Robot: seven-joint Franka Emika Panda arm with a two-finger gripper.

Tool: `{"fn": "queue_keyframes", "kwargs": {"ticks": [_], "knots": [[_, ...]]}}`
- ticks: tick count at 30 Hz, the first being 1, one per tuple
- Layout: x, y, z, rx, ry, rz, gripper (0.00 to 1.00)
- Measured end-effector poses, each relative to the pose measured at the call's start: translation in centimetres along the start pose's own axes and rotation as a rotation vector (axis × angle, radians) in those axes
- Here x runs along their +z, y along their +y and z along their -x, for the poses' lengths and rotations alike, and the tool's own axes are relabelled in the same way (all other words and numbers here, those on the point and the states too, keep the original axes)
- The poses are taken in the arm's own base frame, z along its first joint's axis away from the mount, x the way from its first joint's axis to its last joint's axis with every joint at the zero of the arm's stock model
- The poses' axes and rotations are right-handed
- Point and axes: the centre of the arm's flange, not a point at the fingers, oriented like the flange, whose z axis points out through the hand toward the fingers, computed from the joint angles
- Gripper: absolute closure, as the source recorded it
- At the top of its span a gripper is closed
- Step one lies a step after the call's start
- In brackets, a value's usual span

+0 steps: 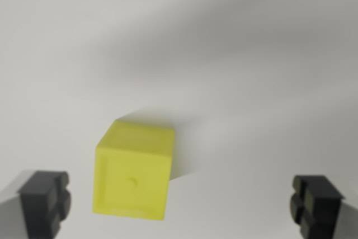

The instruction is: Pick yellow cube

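Wrist view, looking down on a pale grey bench (pixel 235 43). The yellow cube (pixel 133 170) rests on the bench in the lower part of the view, left of centre. Its top face and one side face are visible; the top face carries a small round dimple near its middle, and the cube is turned slightly, so that its edges run a little off the frame's own lines. A soft shadow spreads from the cube toward the wrist view's right and upward.

The hand (pixel 180 205) appears only as two dark fingertips (pixel 46 201) at the lower corners of the view, one at the wrist view's left and one at the wrist view's right. The fingers stand wide apart and grip nothing. The cube lies between them but off centre: just beside the left fingertip, with a narrow gap showing, and well apart from the right one. Neither fingertip touches the cube. The picture is somewhat blurred, so finer surface detail cannot be told.
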Motion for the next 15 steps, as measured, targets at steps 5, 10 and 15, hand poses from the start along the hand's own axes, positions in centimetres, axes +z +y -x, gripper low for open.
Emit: {"fn": "queue_keyframes", "kwargs": {"ticks": [5,10,15], "knots": [[1.3,0.3,1.2,0.024,0.000,0.001,0.00],[2.5,0.6,2.4,0.047,0.000,0.001,0.00],[3.8,0.8,3.6,0.071,0.001,0.002,0.00]]}}
